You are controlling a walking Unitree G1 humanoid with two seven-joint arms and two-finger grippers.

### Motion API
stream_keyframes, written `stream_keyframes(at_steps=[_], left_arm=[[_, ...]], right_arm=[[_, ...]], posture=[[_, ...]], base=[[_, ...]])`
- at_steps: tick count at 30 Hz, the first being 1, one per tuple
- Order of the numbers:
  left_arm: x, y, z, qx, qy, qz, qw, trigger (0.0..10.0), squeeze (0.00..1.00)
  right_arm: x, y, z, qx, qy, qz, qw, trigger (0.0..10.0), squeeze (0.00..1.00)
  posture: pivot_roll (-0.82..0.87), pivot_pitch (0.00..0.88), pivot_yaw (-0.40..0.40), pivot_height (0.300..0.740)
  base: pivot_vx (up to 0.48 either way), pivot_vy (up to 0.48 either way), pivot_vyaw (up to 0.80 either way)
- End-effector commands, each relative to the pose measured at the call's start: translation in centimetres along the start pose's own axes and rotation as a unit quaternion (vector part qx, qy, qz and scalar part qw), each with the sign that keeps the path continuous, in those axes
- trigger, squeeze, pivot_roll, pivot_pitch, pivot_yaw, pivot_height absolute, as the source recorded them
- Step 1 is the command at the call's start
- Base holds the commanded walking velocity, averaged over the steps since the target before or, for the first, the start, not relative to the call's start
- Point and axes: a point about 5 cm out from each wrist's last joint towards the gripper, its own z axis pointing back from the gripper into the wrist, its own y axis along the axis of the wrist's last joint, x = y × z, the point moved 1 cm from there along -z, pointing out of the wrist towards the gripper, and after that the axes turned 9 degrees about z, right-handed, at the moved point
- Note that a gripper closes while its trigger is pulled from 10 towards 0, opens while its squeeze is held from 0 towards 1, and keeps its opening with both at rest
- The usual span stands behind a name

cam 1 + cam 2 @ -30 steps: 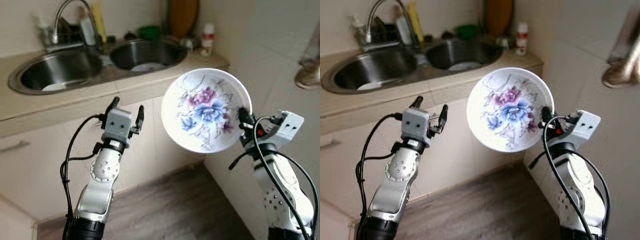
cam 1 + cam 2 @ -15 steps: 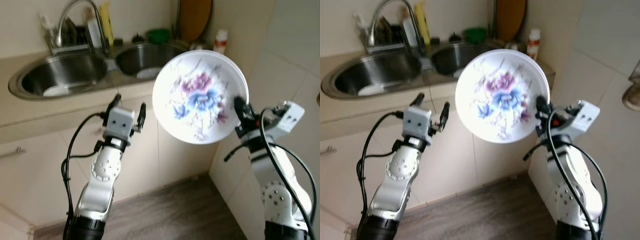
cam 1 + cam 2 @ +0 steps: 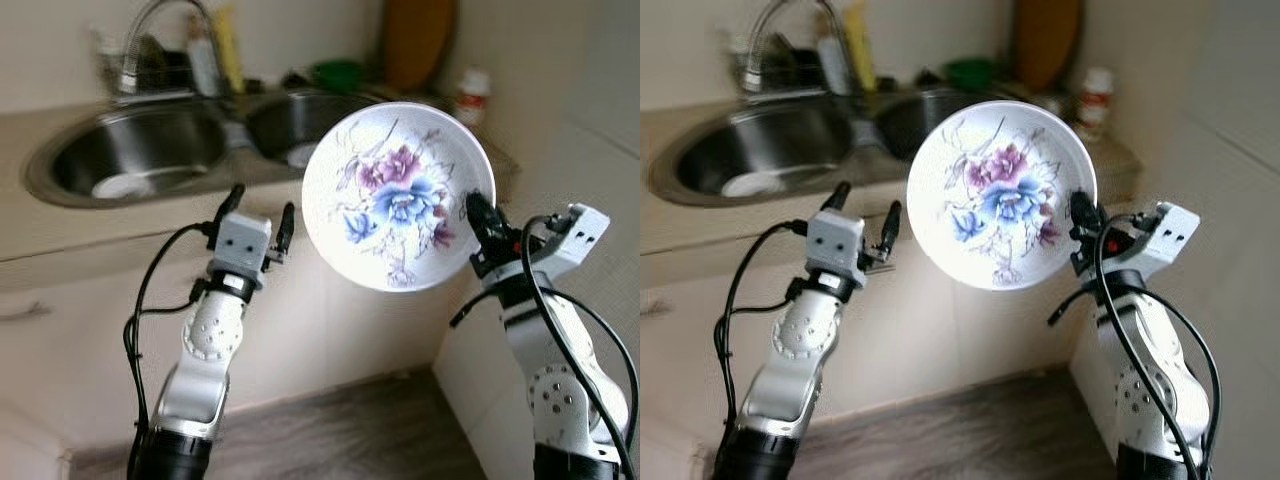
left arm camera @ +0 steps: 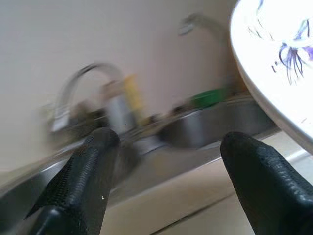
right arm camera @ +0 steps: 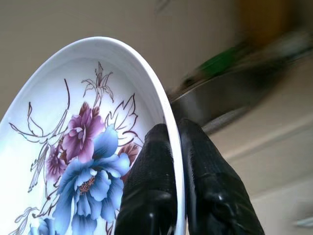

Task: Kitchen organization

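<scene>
A white plate painted with purple and blue flowers hangs upright in the air in front of the counter. My right gripper is shut on its right rim, one finger on the painted face and the other behind. My left gripper is raised beside the plate, level with the counter front, open and holding nothing. Its fingers frame the double sink and the tap.
A beige counter carries the two steel sink bowls, a curved tap, bottles, a green item and a small white bottle. A white dish lies in the left bowl. Cabinet fronts and grey floor are below.
The whole picture has shifted, so the camera has moved. The plate stays in my right gripper, tilted a little differently and slightly higher in view. My left gripper holds the same open pose.
</scene>
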Motion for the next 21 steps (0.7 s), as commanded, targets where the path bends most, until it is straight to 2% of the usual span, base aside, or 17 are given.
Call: stream_keyframes(at_steps=[1, 9, 17, 21], left_arm=[[-0.1, 0.1, 0.0, -0.001, 0.001, -0.002, 1.000, 10.0, 0.00], [0.0, 0.0, -0.1, 0.000, 0.000, -0.001, 1.000, 10.0, 0.00], [0.1, 0.0, -0.1, 0.000, -0.001, -0.001, 1.000, 10.0, 0.00], [0.1, 0.0, -0.1, 0.001, 0.000, -0.001, 1.000, 10.0, 0.00]], right_arm=[[-0.8, 0.7, -0.1, 0.016, 0.019, 0.001, 1.000, 0.0, 0.00], [-0.7, 0.6, -0.1, 0.015, 0.014, 0.006, 1.000, 0.0, 0.00], [-0.4, 0.7, -0.2, 0.016, 0.005, 0.011, 1.000, 0.0, 0.00], [0.4, 0.8, -0.3, 0.020, -0.023, 0.018, 0.999, 0.0, 0.00]], posture=[[0.00, 0.000, -0.014, 0.740], [0.00, 0.000, -0.014, 0.740], [0.00, 0.000, -0.014, 0.740], [0.00, 0.000, -0.015, 0.740]], base=[[0.315, 0.000, 0.73], [0.313, 0.000, 0.76], [0.304, 0.000, 0.00], [0.263, 0.000, 0.00]])
